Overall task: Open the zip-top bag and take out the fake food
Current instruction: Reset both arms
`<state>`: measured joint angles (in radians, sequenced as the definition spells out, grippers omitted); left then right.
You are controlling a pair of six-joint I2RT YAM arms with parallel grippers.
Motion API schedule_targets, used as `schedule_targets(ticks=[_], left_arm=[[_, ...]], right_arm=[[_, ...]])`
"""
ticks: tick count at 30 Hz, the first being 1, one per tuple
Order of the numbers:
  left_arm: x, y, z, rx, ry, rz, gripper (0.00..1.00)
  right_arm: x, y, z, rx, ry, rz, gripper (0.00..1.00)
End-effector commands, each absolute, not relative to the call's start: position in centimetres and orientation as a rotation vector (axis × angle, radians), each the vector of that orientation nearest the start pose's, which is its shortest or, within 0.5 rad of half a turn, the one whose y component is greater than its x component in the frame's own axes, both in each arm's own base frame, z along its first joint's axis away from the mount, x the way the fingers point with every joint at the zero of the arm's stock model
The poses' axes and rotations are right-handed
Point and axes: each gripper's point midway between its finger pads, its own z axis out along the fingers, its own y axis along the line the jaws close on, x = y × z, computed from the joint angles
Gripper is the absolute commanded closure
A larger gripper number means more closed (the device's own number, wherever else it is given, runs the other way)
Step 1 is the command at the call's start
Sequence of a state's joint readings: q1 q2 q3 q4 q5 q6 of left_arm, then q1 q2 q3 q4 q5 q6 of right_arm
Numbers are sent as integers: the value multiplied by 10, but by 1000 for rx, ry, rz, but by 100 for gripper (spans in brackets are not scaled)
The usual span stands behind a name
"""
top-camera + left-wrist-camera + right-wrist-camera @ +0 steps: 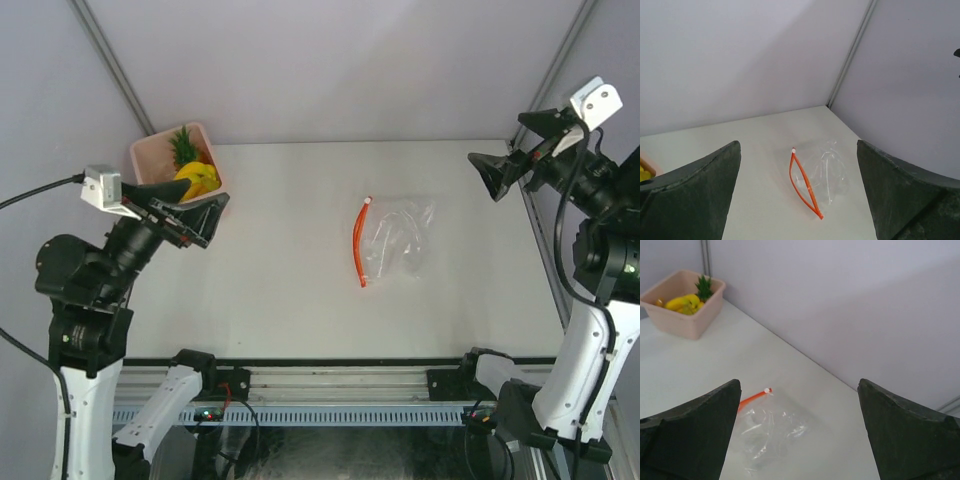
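The removal step is looking finished, and both arms are hovering clear of the work. The left fingers (pixel 695 195) are standing wide apart and gripping nothing, and the right fingers (pixel 690 435) are likewise spread and holding nothing. The zip-top bag (pixel 395 240) is lying flat on the tabletop (pixel 280 290), below and ahead of both pairs of fingers and touching neither. It is showing clear and crinkled, with nothing coloured inside. Its red-orange zip strip (pixel 805 187) is gaping in a narrow lens, so the mouth appears open. The fake food (pixel 195 175), a yellow banana bunch and a green-topped pineapple, is sitting in the pink bin (pixel 150 155) just beyond the left fingers. Judging by this, nothing is calling for another grasp; retreating should suffice.
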<state>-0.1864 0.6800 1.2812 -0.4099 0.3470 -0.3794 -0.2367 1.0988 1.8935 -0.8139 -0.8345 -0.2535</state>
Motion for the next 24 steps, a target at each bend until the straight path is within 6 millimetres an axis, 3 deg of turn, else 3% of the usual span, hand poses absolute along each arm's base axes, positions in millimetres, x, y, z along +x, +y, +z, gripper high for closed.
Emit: schedule_targets(ticks=[1,7,12,17,24], left_arm=[[190,-118,502,235,1384,-708,0],[177,-119,532,269,1327,-716,0],[170,-118,547,282,1287,-707,0],[168,-119,548,297,1278,-705,0],[165,-114,538,280,1282,-681,0]], right_arm=[[227,78,534,-589,1473,421,0],[208,85,559,-606,1422,454,0],[200,82,578,-492,1423,460,0],[194,78,588,-414,1423,438,0],[205,77,588,-421,1435,463,0]])
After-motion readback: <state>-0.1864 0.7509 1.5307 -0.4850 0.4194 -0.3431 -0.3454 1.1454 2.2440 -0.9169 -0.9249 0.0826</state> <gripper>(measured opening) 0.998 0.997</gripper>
